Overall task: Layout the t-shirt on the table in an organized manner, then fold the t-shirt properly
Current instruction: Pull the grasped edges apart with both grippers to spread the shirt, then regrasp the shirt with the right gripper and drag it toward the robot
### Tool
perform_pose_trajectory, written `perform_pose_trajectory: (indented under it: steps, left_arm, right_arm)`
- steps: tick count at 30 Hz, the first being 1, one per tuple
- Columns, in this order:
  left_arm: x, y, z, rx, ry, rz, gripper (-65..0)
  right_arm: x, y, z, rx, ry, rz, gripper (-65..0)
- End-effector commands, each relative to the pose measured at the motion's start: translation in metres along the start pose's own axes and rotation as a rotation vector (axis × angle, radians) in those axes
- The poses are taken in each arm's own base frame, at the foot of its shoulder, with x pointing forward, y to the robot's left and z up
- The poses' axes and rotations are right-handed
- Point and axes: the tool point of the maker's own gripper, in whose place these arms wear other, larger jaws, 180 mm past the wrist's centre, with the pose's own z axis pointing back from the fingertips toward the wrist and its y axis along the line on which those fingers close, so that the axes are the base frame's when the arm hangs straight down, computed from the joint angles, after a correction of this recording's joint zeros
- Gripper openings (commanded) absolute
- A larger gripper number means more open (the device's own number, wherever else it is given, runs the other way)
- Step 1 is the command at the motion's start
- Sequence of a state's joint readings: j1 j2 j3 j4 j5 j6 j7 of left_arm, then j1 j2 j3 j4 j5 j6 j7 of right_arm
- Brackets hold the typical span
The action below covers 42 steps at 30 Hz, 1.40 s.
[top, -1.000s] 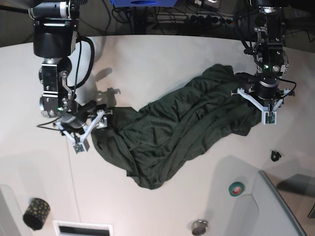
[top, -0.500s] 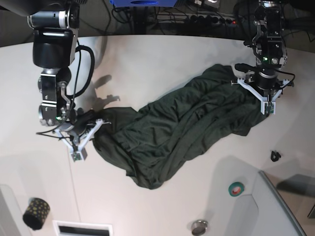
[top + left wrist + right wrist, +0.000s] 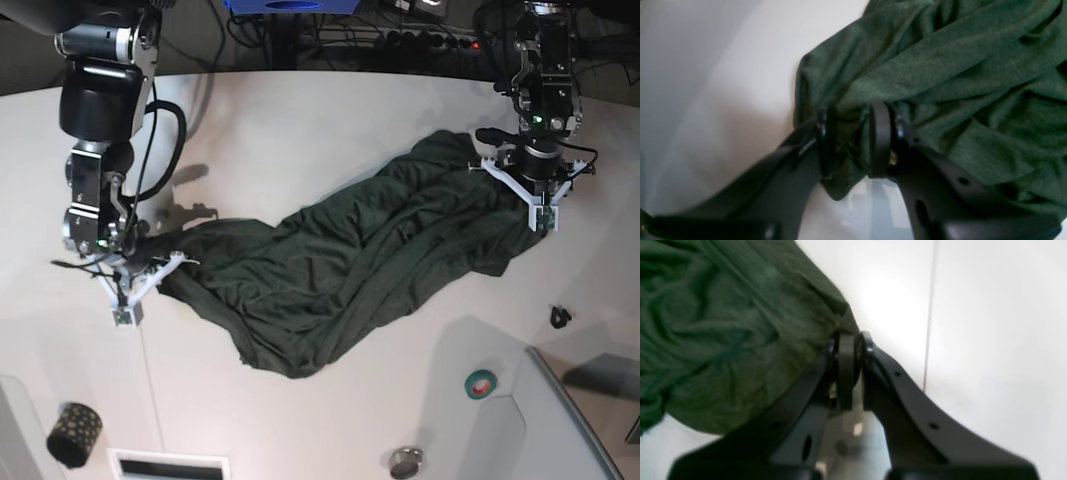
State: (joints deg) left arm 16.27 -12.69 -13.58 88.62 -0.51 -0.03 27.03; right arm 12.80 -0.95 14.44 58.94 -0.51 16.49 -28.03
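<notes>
A crumpled dark green t-shirt [image 3: 350,265] stretches diagonally across the white table [image 3: 300,120], pinched at one end by a two-armed robot. The left gripper [image 3: 850,140] holds its black pads parted over the fabric at the garment's far end, seen on the right of the base view. The right gripper [image 3: 851,368] has its jaws pressed nearly together on a thin edge of the cloth, near the table's seam line [image 3: 928,323]. The shirt lies rumpled between them.
</notes>
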Motion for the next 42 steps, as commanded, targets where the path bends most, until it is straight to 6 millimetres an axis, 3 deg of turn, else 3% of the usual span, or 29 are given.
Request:
perform_pose_trajectory:
  steps: [1, 4, 6, 10, 12, 14, 19, 22, 25, 30, 34, 39, 42]
  left_arm:
    - [0.014, 0.006, 0.001, 0.015, -0.045, -0.003, -48.2]
    - [0.011, 0.005, 0.003, 0.012, -0.04, -0.005, -48.2]
    - [0.007, 0.005, 0.004, 0.01, -0.033, -0.008, -48.2]
    - [0.005, 0.005, 0.005, 0.009, -0.029, -0.009, -48.2]
    - [0.004, 0.005, 0.005, 0.009, -0.029, -0.01, -48.2]
    - [0.004, 0.005, 0.005, 0.009, -0.027, -0.01, -48.2]
    - [0.007, -0.005, 0.017, -0.048, -0.05, 0.081, -48.2]
    - [0.016, -0.015, 0.032, -0.117, -0.084, 0.178, -48.4]
    - [0.009, -0.013, 0.039, -0.126, -0.071, 0.171, -48.5]
    - [-0.022, 0.003, 0.038, -0.08, 0.005, 0.067, -63.5]
    - [-0.044, 0.005, 0.043, -0.076, 0.036, 0.049, -64.3]
    - [-0.051, 0.002, 0.057, -0.084, -0.053, 0.051, -64.8]
    - [-0.052, -0.005, 0.06, -0.087, -0.068, 0.082, -65.0]
  right_arm:
    - [0.026, 0.0, 0.004, 0.003, -0.055, 0.004, -61.2]
    - [0.029, -0.004, 0.016, -0.015, -0.072, 0.016, -58.7]
    - [0.037, -0.004, 0.03, -0.029, -0.125, 0.036, -50.7]
    - [0.045, 0.002, 0.05, -0.038, -0.191, 0.04, -28.7]
    - [0.047, 0.003, 0.056, -0.041, -0.208, 0.047, -23.6]
    - [0.049, 0.006, 0.058, -0.037, -0.215, 0.057, -25.1]
    - [0.058, 0.049, 0.042, 0.051, -0.182, 0.227, -25.2]
    - [0.051, 0.08, 0.044, 0.098, -0.133, 0.325, -26.0]
    - [0.029, 0.108, 0.052, 0.15, -0.106, 0.386, -26.0]
    - [-0.004, 0.16, 0.064, 0.259, -0.084, 0.505, -25.4]
    - [-0.009, 0.175, 0.066, 0.287, -0.084, 0.535, -25.5]
    - [0.004, 0.178, 0.07, 0.285, -0.117, 0.543, -25.4]
    - [0.023, 0.192, 0.062, 0.298, -0.132, 0.578, -25.4]
